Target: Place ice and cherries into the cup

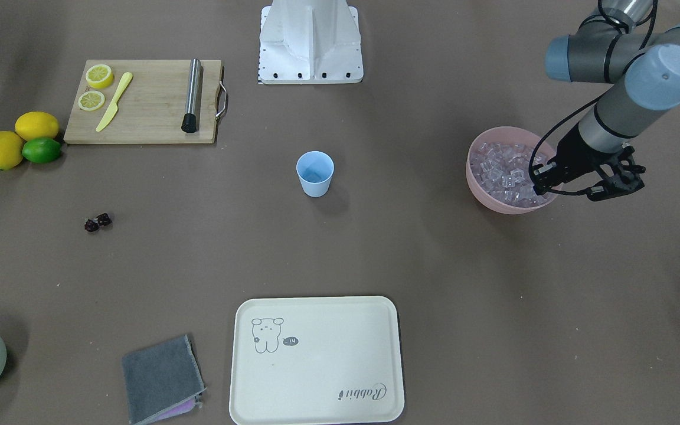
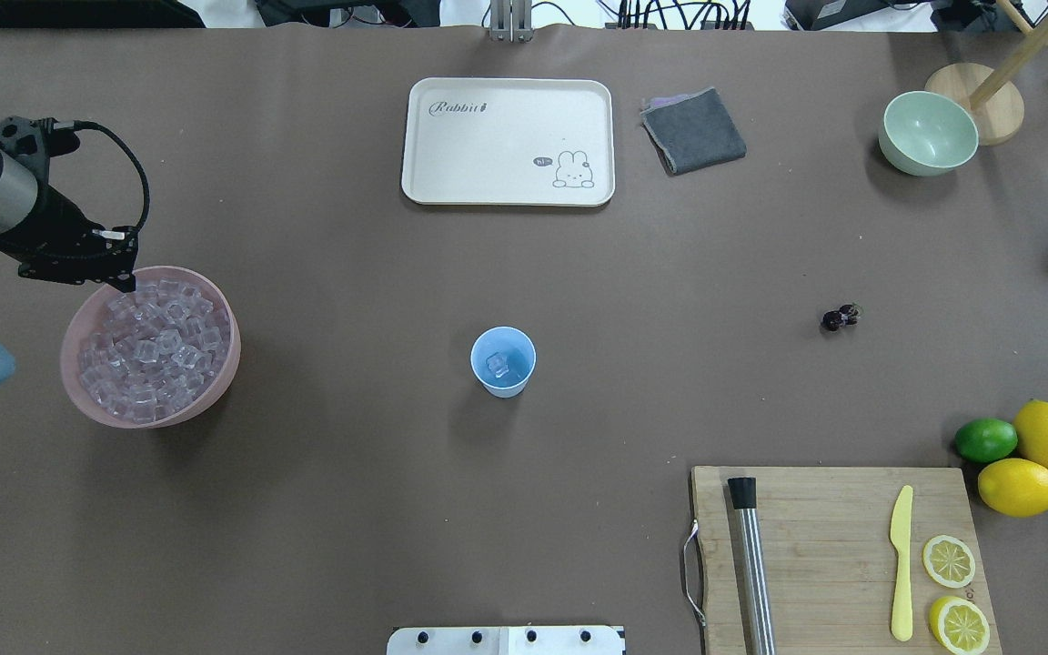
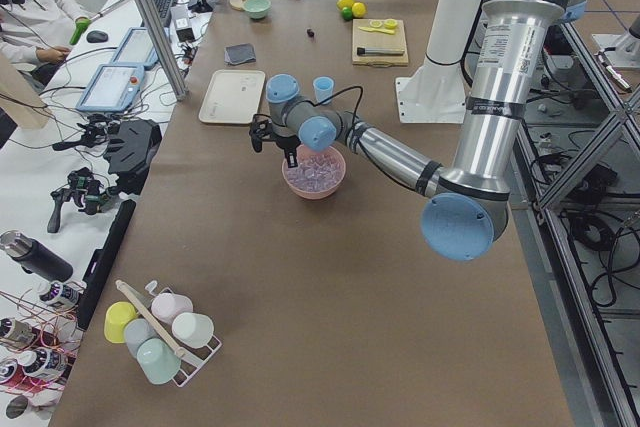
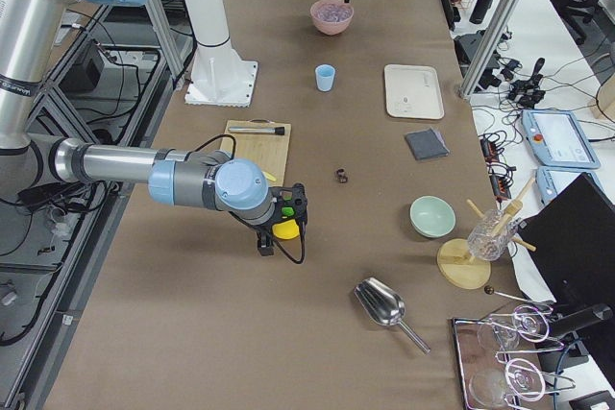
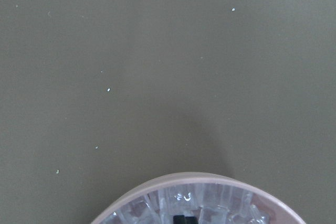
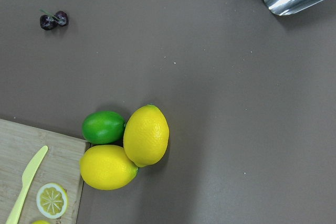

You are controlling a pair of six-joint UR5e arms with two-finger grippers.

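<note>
Ice step. Left tool (image 2: 127,282) amid clear ice cubes (image 2: 160,355), round pink bowl (image 2: 67,368); grip: cannot tell. Next: lift cube to light-blue tapered plastic cup (image 2: 504,389).

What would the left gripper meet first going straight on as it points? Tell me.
Likely the ice in the pink bowl, just inside its rim: the left gripper points down at it. The gap is unclear.
</note>
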